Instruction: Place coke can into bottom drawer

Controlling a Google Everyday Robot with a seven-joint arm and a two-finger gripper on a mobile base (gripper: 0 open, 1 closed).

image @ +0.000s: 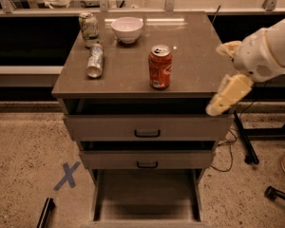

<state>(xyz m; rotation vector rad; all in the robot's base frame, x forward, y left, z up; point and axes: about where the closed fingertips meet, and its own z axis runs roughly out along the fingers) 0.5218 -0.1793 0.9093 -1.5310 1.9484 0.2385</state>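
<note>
Reach stage: the can is not yet grasped

The coke can stands upright near the front edge of the cabinet top, well apart from the gripper, which hangs off the cabinet's right front corner with its jaws apart and nothing between them. The bottom drawer is pulled out and bare inside. Next, I judge, the gripper must swing left and close round the can's middle without tipping it, then lower it into that drawer.

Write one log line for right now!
coke can: upright on cabinet top | bottom drawer: open | gripper: right of cabinet top, apart from can
</note>
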